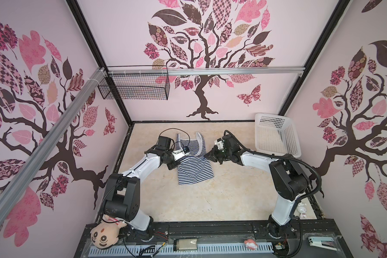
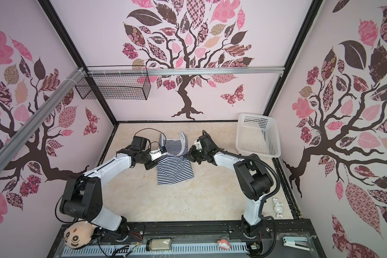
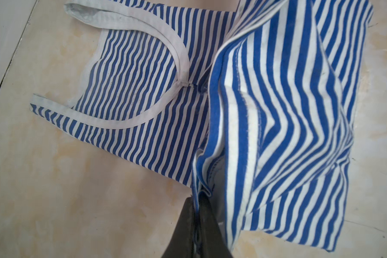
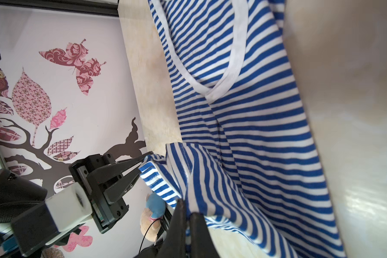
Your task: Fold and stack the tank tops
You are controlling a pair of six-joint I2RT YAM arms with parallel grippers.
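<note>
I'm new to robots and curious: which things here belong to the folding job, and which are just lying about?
Job: tank top, left hand, right hand, both pinching it.
Lying about: white basket, wire basket, doll, bunny, jar.

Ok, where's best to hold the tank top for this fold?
On the tank top, probably the hem corners, each from its outer side, as the left end effector and right end effector pinch them: the straight hem lifts evenly, straps lying flat.

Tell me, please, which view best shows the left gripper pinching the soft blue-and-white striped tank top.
Right wrist view: left gripper side-on, shut on the tank top. Left wrist view shows only fingertips; top views mostly hide it.
</note>
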